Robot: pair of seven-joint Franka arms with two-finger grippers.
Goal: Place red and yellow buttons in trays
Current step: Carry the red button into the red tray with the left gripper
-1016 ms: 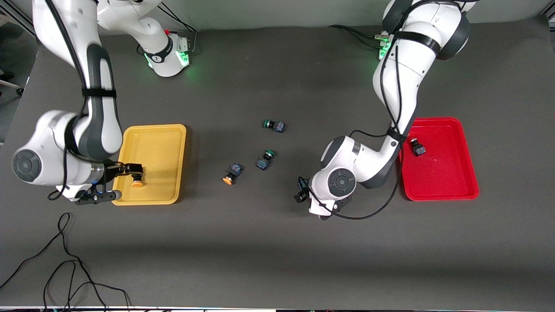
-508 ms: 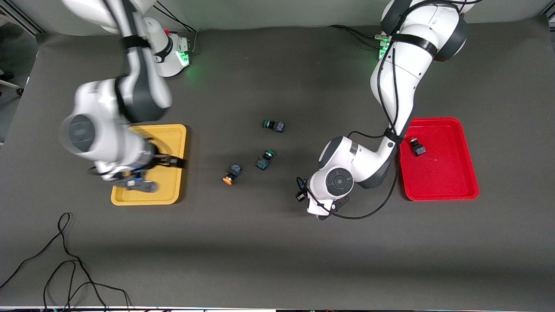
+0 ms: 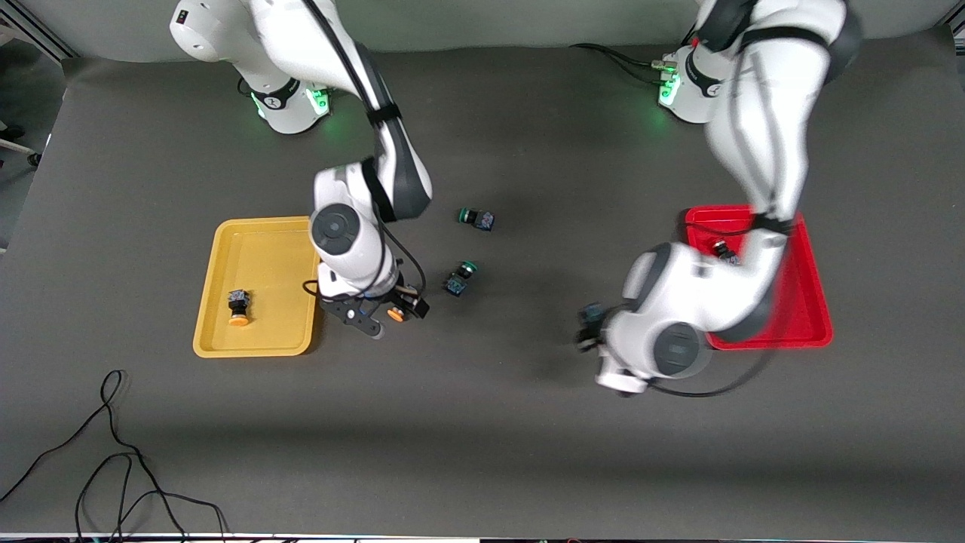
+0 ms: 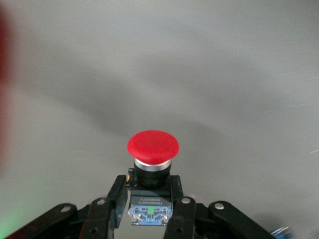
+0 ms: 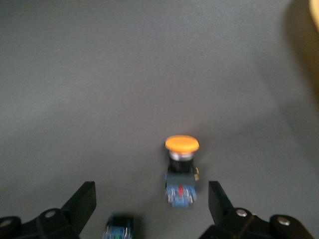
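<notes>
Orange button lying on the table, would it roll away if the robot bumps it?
Probably not far. The orange button lies on its side, and its square block body should stop the round cap rolling. It looks small and hard, so it likely slides lightly and stays stiff when squeezed. The right gripper is open over it.

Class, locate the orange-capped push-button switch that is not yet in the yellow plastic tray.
In the front view, the loose orange-capped switch lies on the dark table between the yellow tray and the nearer green-capped switch, with the open right gripper over it.
</notes>
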